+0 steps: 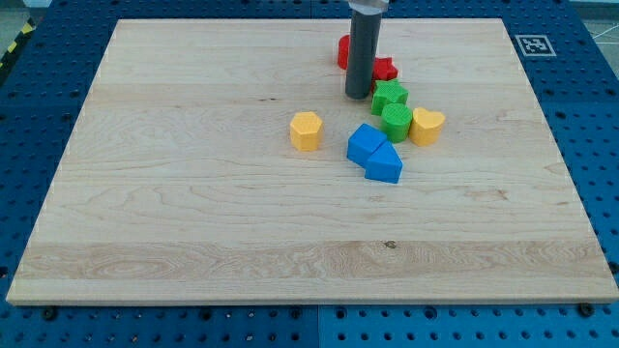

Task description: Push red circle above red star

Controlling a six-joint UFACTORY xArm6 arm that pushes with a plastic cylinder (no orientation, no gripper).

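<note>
No pincer fitted, only my tip [358,96] planted beside red star [385,69], with red circle [343,50] apparently behind rod, mostly hidden, seemingly placed for pushing upward.

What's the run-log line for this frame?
my tip: beside red star, left | red circle: behind rod, upper-left of star | goal: not clearly met
</note>
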